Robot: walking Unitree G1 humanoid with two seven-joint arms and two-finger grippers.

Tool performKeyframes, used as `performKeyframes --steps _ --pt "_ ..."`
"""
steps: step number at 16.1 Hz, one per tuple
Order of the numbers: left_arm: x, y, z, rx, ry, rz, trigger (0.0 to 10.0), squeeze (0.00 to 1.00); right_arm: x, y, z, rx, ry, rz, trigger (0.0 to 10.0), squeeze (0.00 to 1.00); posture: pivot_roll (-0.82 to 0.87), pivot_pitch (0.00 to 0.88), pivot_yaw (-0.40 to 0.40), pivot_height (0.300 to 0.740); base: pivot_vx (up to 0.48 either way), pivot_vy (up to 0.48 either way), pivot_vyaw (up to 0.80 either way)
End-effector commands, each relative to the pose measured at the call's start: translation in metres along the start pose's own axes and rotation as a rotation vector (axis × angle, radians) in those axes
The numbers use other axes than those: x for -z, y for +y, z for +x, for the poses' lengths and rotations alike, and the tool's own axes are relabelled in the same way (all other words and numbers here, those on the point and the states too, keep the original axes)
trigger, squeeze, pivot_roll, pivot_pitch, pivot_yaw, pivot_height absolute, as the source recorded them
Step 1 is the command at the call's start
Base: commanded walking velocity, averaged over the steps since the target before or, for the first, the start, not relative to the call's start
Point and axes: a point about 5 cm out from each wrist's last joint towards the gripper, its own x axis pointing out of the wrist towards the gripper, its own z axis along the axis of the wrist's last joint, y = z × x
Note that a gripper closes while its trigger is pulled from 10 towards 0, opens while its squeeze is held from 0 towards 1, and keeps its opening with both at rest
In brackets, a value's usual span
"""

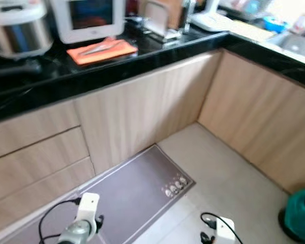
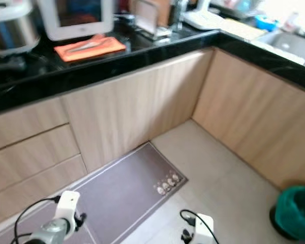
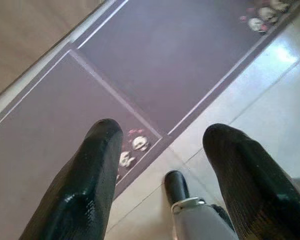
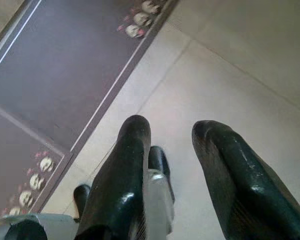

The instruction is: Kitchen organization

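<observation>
blurred countertop [image 1: 157, 53], rice cooker [image 1: 18, 25] cut off

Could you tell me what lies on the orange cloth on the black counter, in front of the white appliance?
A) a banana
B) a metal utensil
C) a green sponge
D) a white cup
B: a slim silvery utensil lies across the orange cloth on the black counter, just in front of the white appliance; its exact type is too blurred to tell.
</observation>
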Motion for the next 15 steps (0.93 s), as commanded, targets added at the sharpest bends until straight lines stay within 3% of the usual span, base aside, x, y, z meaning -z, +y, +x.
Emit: performKeyframes --steps 1,2,6,9,15 --pt "0.0011 -0.0019 0.0001 0.016 0.010 0.027 10.0 0.00 -0.0019 -0.0017 0.0001 0.010 -0.009 0.024 10.0 0.00 0.10 0.007 -0.085 0.740 0.000 0.000 -0.68" --pt "0.0007 -0.0025 0.0002 0.022 0.009 0.031 10.0 0.00 -0.0025 -0.0023 0.0000 0.018 -0.019 0.064 10.0 0.00 0.10 0.008 -0.084 0.740 0.000 0.000 -0.68" --pt "-0.0031 -0.0044 0.0007 0.028 -0.006 0.067 10.0 0.00 -0.0025 -0.0024 -0.0001 0.014 -0.023 0.055 10.0 0.00 0.10 0.002 -0.081 0.740 0.000 0.000 -0.68" --pt "-0.0038 -0.0050 0.0008 0.027 -0.010 0.061 10.0 0.00 -0.0002 -0.0029 -0.0006 0.011 -0.017 0.055 10.0 0.00 0.11 0.000 -0.081 0.740 0.000 -0.444 -0.68" --pt "-0.0011 -0.0071 0.0005 0.043 -0.002 0.075 10.0 0.00 0.0014 -0.0059 -0.0012 0.025 -0.013 0.068 10.0 0.00 0.11 0.000 -0.084 0.740 0.000 0.000 -0.68"
